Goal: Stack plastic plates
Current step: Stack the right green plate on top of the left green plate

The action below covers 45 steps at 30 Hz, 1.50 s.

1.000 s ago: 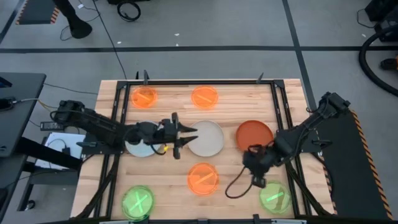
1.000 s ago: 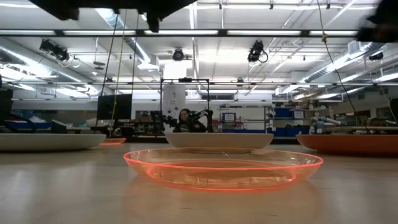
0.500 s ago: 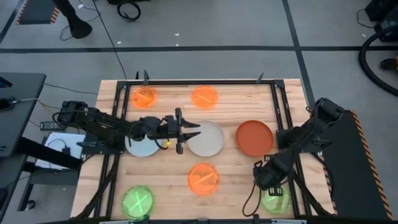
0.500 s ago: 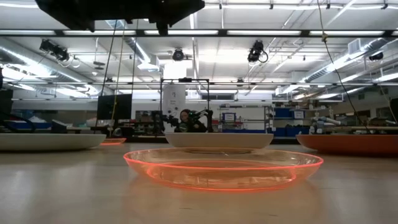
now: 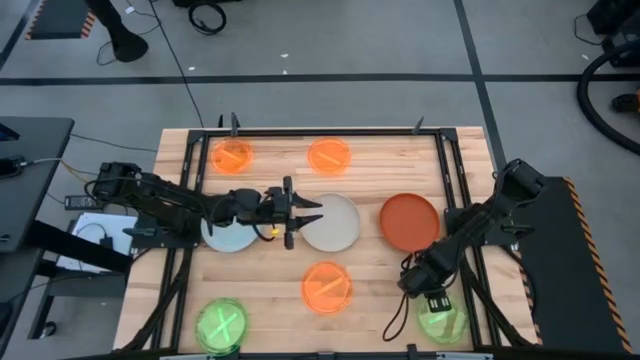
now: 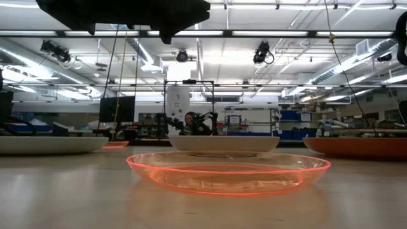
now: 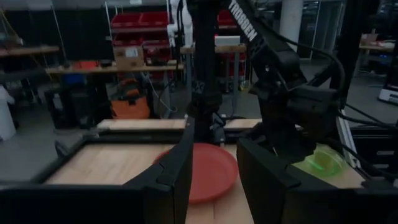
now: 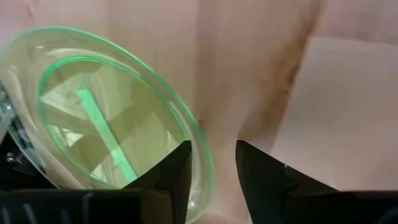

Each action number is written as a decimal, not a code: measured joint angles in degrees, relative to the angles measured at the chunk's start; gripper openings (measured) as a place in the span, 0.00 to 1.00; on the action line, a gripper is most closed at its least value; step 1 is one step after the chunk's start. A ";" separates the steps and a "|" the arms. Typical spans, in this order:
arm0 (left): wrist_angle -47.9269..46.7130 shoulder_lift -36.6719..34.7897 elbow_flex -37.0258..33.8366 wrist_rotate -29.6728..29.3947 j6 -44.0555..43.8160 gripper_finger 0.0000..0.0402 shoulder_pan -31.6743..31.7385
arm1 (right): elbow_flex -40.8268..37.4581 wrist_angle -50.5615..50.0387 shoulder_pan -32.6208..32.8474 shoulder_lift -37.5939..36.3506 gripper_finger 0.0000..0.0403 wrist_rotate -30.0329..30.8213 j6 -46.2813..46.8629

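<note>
- High view: the left end effector hovers with its fingers partly open at the edge of the off-white plate in the middle of the surface, with the pale blue plate under its wrist. The right end effector sits low near the front right corner, right beside the green plate. Its opening cannot be told from here. The rust plate lies toward the right edge, two orange plates lie along the far edge, another orange plate lies at front centre, and a second green plate is at the front left corner.
- Low view: the orange plate sits flat, with the off-white plate behind it. The left end effector shows at the top edge here.
- Left wrist view: the left end effector has a clear gap between its fingers and holds nothing. The rust plate lies ahead.
- Right wrist view: the right end effector is open a modest way and empty, with the green plate's rim just beside one finger. To do this well, I judge it should straddle that thin rim squarely, one finger inside and one outside, before it closes, then lift level.
</note>
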 joint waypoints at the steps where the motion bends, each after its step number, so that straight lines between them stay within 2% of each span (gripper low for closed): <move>1: -0.65 0.00 0.00 0.01 -0.61 0.33 -0.03 | 0.00 0.20 0.20 0.29 0.32 0.08 0.00; 5: -2.87 0.00 0.00 -0.01 -1.91 0.33 -0.84 | 0.17 1.38 1.38 2.45 0.30 0.05 -0.91; 11: -0.69 -0.02 0.00 0.00 -2.02 0.33 -2.97 | 0.03 1.95 1.78 2.30 0.24 -0.01 -1.45; 16: 0.01 -0.02 0.00 -0.01 -3.15 0.33 -4.75 | -0.17 2.36 2.00 1.39 0.15 0.57 -1.31; 20: -0.19 -0.02 0.00 0.00 -5.64 0.33 -7.10 | -0.11 3.52 1.26 1.37 0.03 -0.67 -1.53; 24: -1.38 0.00 0.00 -0.04 -7.71 0.33 -10.38 | 1.72 1.51 -1.05 1.37 0.03 -2.70 -1.65; 29: -6.39 0.47 0.08 -4.88 -10.85 0.33 -13.03 | 10.12 -11.55 -5.99 0.30 0.01 -2.01 -6.72; 33: -12.05 0.48 0.07 -7.64 -7.78 0.33 -13.41 | 16.30 -18.82 -11.45 -1.96 0.01 -0.91 -12.12; 36: -14.41 0.50 0.02 -7.58 -1.85 0.33 -13.47 | 19.74 -19.92 -16.38 -3.56 0.01 -1.51 -15.93; 40: -13.58 0.50 0.02 -5.86 8.14 0.33 -14.53 | 22.59 -19.83 -23.61 -4.88 0.01 -5.88 -19.38; 45: -11.08 0.87 0.04 -5.78 12.67 0.33 -14.07 | 23.96 -19.91 -32.77 -4.92 0.01 -8.96 -18.65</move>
